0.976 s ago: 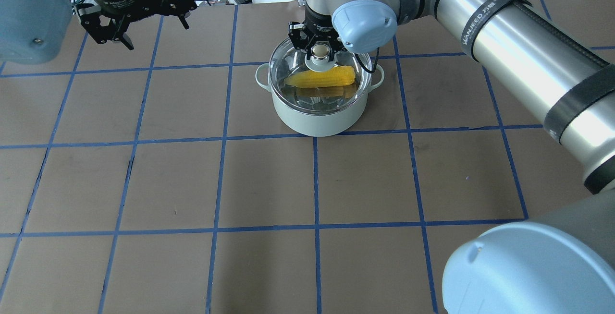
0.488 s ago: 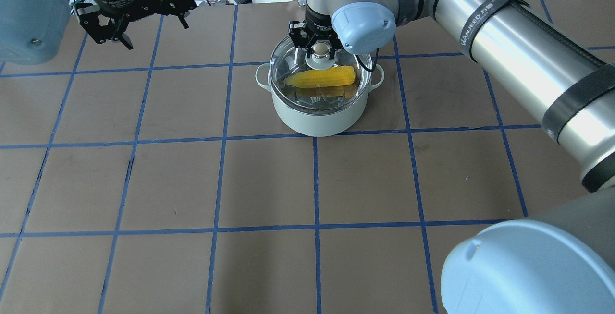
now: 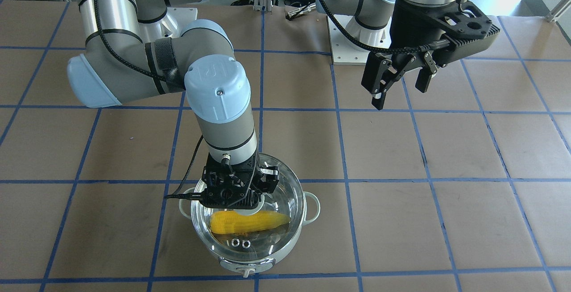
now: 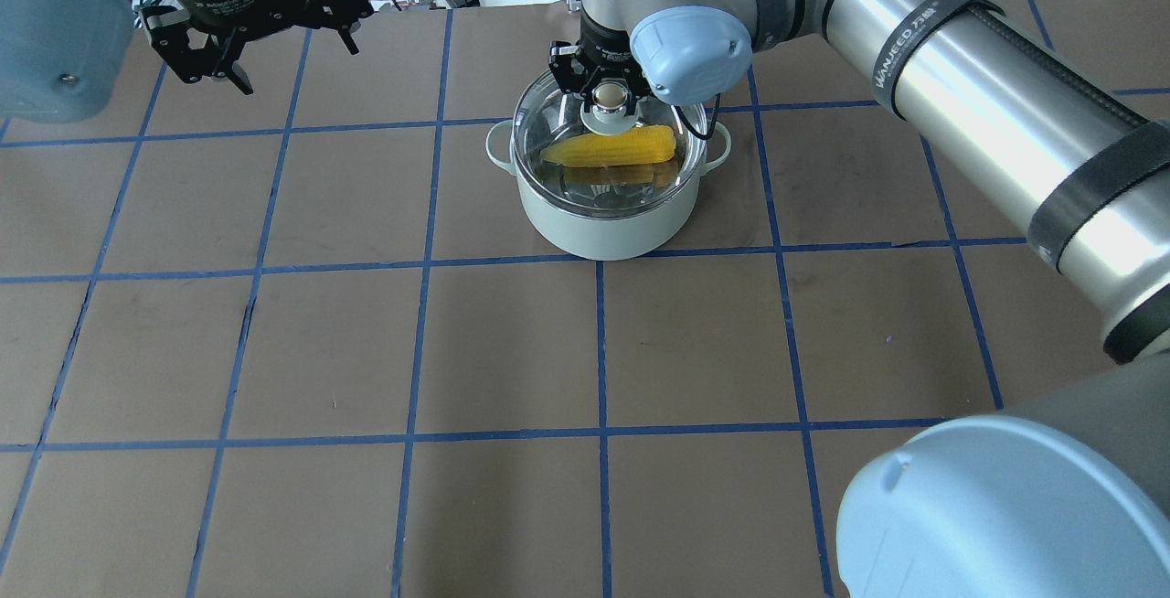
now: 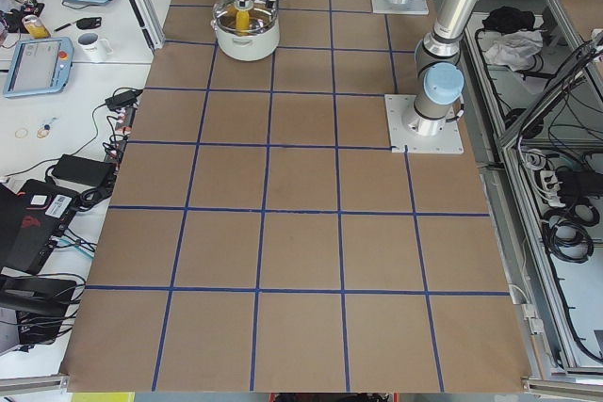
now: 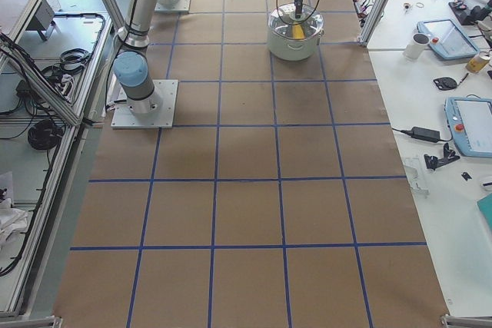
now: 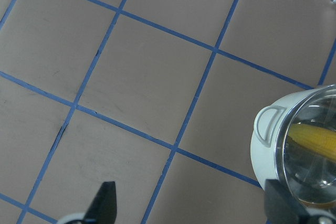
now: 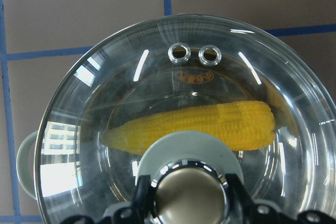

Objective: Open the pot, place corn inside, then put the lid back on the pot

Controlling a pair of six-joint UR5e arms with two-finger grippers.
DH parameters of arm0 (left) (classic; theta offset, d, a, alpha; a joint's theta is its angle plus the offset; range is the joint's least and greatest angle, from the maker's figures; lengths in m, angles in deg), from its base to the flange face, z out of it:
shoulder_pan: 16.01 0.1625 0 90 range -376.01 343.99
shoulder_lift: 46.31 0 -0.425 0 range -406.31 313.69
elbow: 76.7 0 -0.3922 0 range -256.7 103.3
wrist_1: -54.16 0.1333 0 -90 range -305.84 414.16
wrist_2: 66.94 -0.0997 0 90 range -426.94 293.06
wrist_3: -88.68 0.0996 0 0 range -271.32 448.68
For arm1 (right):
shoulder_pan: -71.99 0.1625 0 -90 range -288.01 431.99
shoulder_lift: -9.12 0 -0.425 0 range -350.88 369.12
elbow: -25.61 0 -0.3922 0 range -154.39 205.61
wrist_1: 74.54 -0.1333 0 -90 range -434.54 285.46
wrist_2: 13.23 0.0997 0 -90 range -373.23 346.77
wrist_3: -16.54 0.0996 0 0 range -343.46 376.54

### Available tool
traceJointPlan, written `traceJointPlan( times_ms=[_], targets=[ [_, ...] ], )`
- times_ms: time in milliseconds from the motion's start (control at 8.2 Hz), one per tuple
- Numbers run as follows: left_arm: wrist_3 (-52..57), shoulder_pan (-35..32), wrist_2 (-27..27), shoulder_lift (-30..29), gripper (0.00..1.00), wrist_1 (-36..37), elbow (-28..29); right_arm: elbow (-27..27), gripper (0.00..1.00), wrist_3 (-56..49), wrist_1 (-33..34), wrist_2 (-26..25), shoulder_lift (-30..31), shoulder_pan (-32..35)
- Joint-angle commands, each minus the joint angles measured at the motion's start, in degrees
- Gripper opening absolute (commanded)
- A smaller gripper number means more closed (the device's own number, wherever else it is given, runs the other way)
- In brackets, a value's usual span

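Note:
The pale mint-green pot stands at the table's far middle. The yellow corn lies inside it, seen through the clear glass lid that sits on the pot. My right gripper comes straight down on the lid's beige knob, with a finger against each side of it. In the right wrist view the corn lies across under the lid. My left gripper hangs open and empty, high and well apart from the pot, and it also shows in the overhead view.
The brown table top carries a grid of blue tape lines. The right arm's long links reach over the table's right half. The left wrist view shows the pot's handle at its right edge.
The right gripper and the knob have shifted by only a few pixels. The lid stays on the pot and the left arm has not moved.

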Motion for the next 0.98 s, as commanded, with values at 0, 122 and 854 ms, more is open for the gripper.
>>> traceJointPlan(
  times_ms=[0,122,854],
  targets=[
    [-0.14,0.0,-0.01,0.0,1.0,0.01,0.0,-0.18,0.26,0.08,0.0,-0.05,-0.09,0.0],
    [-0.14,0.0,-0.1,0.0,1.0,0.01,0.0,-0.27,0.26,0.17,0.0,-0.05,-0.09,0.0],
    [2.4,0.26,0.34,-0.44,1.0,-3.07,0.0,-0.36,0.26,1.84,0.09,0.39,0.08,0.0]
  ],
)
